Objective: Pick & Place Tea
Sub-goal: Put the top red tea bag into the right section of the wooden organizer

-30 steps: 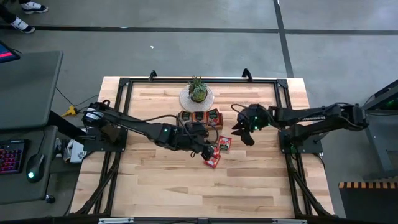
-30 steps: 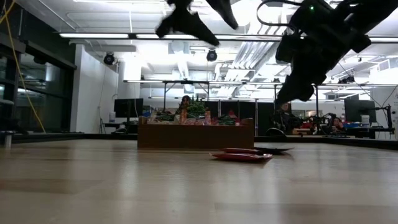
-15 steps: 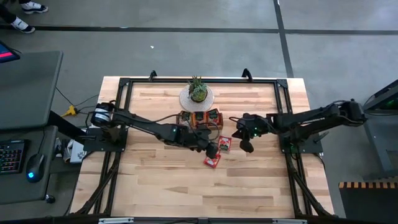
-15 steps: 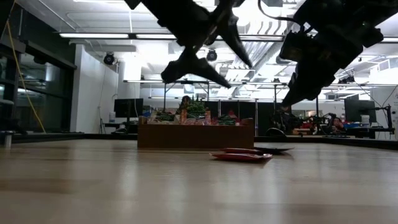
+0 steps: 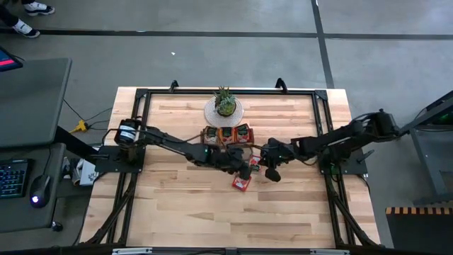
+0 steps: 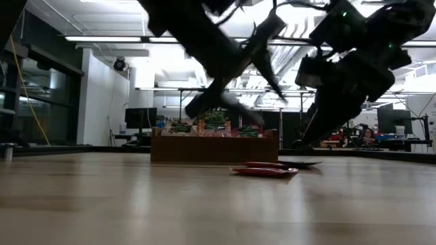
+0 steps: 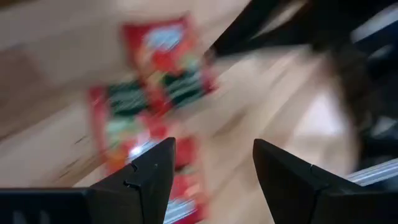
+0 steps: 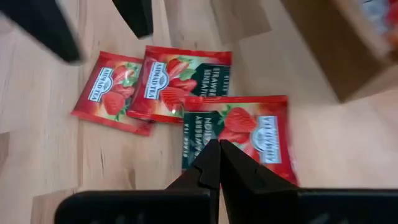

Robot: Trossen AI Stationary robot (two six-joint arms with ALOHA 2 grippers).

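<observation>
Sachets [image 8: 205, 102] lie just beyond closed right claw [image 8: 219, 163].

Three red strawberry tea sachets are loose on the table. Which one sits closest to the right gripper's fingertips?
The red strawberry sachet lying beside the brown wooden tray, directly ahead of the shut right gripper. The other two sachets overlap each other farther off.

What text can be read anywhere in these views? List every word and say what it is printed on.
"AHMAD TEA": on the nearest sachet, the middle sachet and the farthest sachet, right wrist view.
"STRAWBERRY": sideways on the nearest sachet's green panel, and on the middle sachet's; the word after it is too small to read.
Blurred sachets in the left wrist view: unreadable.
High and low views: nothing legible.
</observation>
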